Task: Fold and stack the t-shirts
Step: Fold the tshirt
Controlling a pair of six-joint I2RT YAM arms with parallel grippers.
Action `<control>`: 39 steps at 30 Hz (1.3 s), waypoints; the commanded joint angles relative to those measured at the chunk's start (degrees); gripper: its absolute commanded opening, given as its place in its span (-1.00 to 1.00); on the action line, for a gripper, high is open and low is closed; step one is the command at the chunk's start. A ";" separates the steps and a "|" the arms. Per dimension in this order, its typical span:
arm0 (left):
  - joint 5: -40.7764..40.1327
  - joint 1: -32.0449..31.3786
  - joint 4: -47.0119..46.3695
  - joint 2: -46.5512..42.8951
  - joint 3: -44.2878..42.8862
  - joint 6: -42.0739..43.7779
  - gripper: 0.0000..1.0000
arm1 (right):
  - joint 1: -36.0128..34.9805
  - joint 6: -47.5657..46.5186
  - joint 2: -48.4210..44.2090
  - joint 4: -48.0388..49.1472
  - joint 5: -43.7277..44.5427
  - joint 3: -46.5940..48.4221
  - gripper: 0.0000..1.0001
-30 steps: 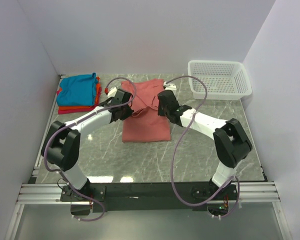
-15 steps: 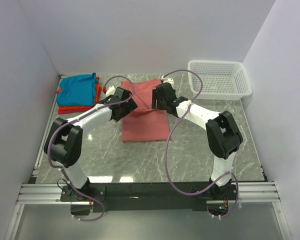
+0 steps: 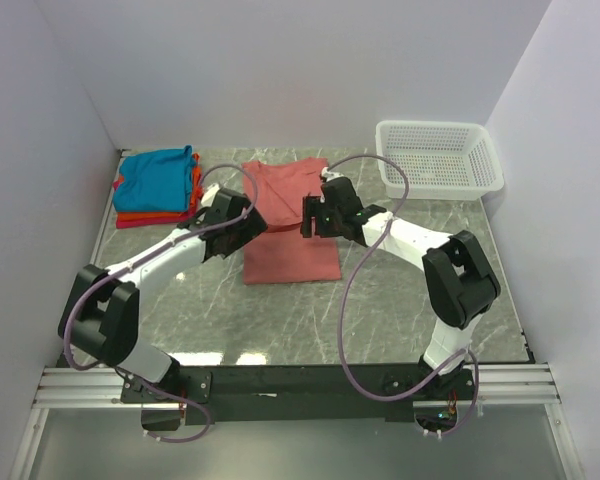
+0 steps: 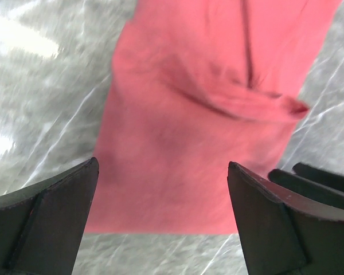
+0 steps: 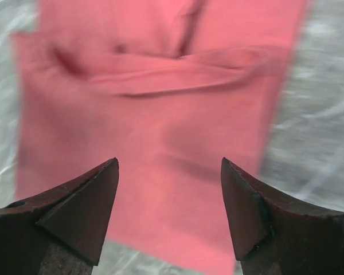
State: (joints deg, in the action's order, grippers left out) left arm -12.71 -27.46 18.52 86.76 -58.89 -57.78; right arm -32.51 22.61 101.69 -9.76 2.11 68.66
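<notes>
Lying lengthwise near-to-far, salmon-pink t-shirt point(image 3: 292, 252) flanked mid-length by left gripper point(image 3: 248, 215), right gripper point(image 3: 308, 216); jaws spread, nothing held; arms equally near.

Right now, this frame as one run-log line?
left gripper: open, over pink t-shirt, empty | right gripper: open, over it, empty | pink t-shirt: flat on table | folded stack: far-left, teal on top

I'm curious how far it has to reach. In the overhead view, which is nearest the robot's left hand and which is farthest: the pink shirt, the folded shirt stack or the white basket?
From the left hand:
1. Pink shirt, right beside it, mid-table.
2. Folded shirt stack, back-left corner.
3. White basket, back-right corner.
</notes>
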 commanded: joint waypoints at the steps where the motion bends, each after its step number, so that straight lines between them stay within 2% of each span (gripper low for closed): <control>1: 2.51 0.04 -0.94 -4.49 4.47 1.53 0.99 | -1.15 -1.61 -0.36 5.09 -12.64 0.86 0.58; 4: 1.12 0.04 0.63 -9.23 8.42 0.83 0.99 | -2.81 -1.60 3.07 7.04 -16.77 2.87 0.65; 12: -3.02 0.04 3.97 -23.11 17.67 -1.72 0.99 | -4.05 -1.16 16.34 3.26 -16.97 17.00 0.66; 18: -3.82 0.22 5.12 -26.55 20.13 -2.43 0.99 | -4.05 -0.99 24.51 0.54 -11.62 28.16 0.66; 21: -1.97 0.13 3.37 -26.38 21.10 -2.25 0.99 | -3.79 -2.22 28.29 -2.44 -6.79 35.89 0.66; 25: 0.31 0.13 2.31 -24.45 21.54 -1.72 0.99 | -3.52 -4.24 31.29 -7.64 -4.57 43.65 0.66; 28: 2.24 0.13 0.03 -22.87 21.89 -1.02 0.99 | -3.52 -4.77 27.54 -7.47 -2.83 41.56 0.67; 33: 6.20 0.13 -4.37 -17.34 21.28 1.96 0.99 | -2.12 0.32 15.05 -5.80 1.31 25.94 0.67; 34: 6.73 0.13 -4.55 -16.02 21.02 2.14 0.99 | -1.59 1.55 9.90 -5.10 2.36 22.69 0.67; 35: 7.69 0.13 -4.81 -13.75 20.75 2.23 0.91 | -1.15 2.08 7.15 -4.40 2.98 15.96 0.67; 36: 8.48 0.13 -6.03 -12.68 20.66 2.67 0.86 | -0.89 3.39 1.90 -3.09 3.60 12.58 0.67; 39: 10.95 0.13 -7.80 -9.78 20.84 2.67 0.60 | 0.43 5.51 -5.43 -0.26 2.38 -0.26 0.66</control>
State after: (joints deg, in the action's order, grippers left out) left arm -5.65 -27.44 15.09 75.44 -37.19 -56.73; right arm -33.45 24.51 104.75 -14.04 2.63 75.88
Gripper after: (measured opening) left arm 0.824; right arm 0.833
